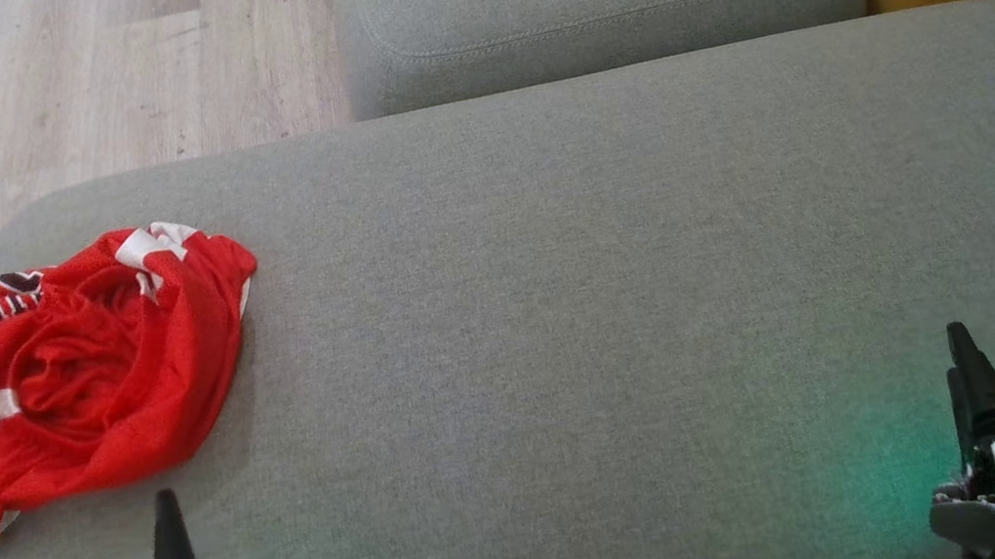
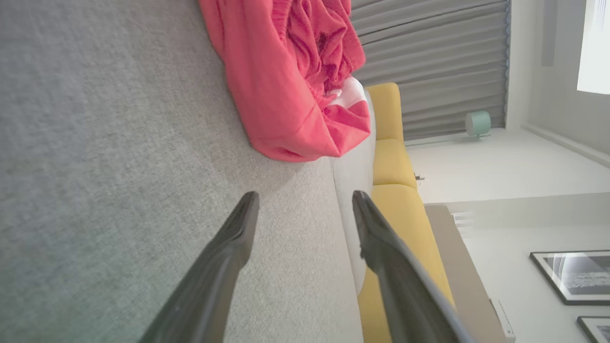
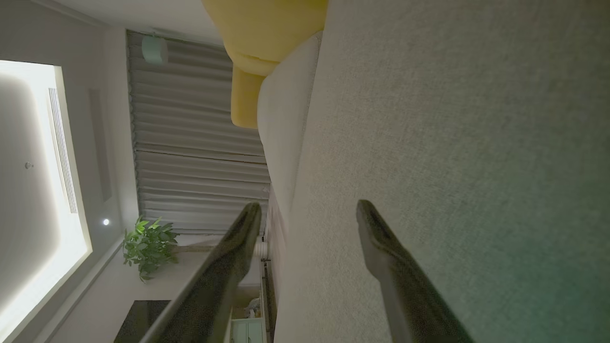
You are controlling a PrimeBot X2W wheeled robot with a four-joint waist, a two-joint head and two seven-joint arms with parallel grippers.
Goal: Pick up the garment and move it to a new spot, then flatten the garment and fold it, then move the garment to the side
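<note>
Red garment (image 1: pixel 77 372) lies crumpled at left end of cushion (image 1: pixel 602 254), long axis diagonal, near left to far right. L gripper (image 2: pixel 302 202), fingers apart, empty, just short of it: nearer arm. R gripper (image 3: pixel 310 209), fingers apart, at cushion's right end.

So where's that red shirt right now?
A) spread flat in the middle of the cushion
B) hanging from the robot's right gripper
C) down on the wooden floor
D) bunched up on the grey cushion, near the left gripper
D: the red garment lies crumpled in a heap on the grey cushion, just ahead of the open left gripper, which is not touching it.
</note>
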